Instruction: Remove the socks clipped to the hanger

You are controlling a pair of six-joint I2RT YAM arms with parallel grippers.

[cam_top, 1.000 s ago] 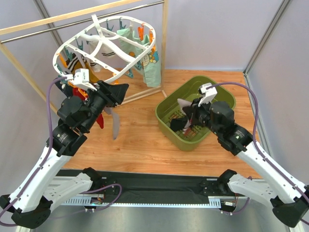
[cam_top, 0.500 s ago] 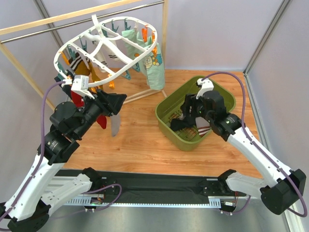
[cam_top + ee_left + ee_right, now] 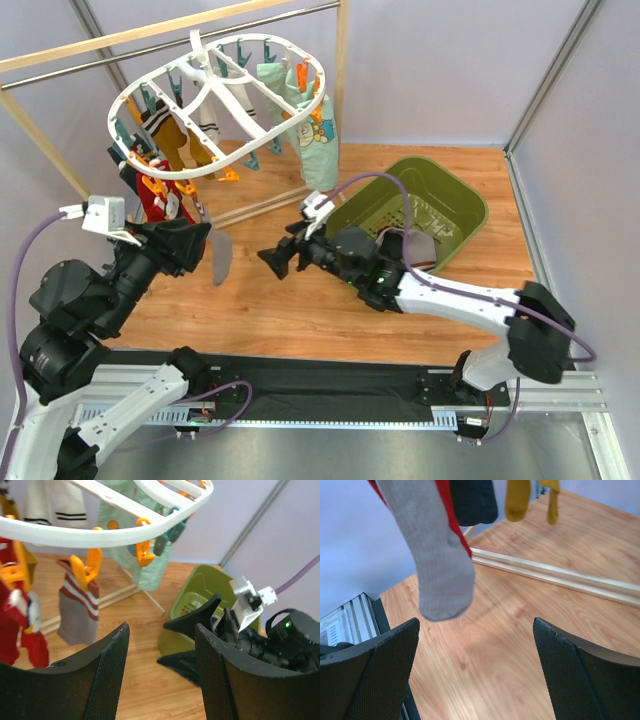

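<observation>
The white oval hanger (image 3: 225, 105) hangs from the rail at the back left, with socks clipped round it: mint green (image 3: 316, 150), mustard (image 3: 186, 150), red (image 3: 150, 200) and a grey sock (image 3: 220, 258) hanging lowest. My left gripper (image 3: 200, 236) is open and empty just left of the grey sock. My right gripper (image 3: 272, 262) is open and empty, well above the floor, just right of it. In the right wrist view the grey sock (image 3: 440, 575) hangs ahead of and above the wide-open right gripper (image 3: 477, 625). In the left wrist view the left gripper (image 3: 160, 630) sits below the hanger (image 3: 100, 535).
A green basket (image 3: 455, 205) stands tilted at the right, with fabric lying in it behind the right arm. The wooden rail frame (image 3: 340, 90) and its floor bar (image 3: 560, 575) stand behind the hanger. Orange and teal clips (image 3: 142, 555) dangle from the frame's rim.
My right gripper opened, left the basket and swung left towards the grey sock. My left arm drew back and to the left. The hanger swayed.
</observation>
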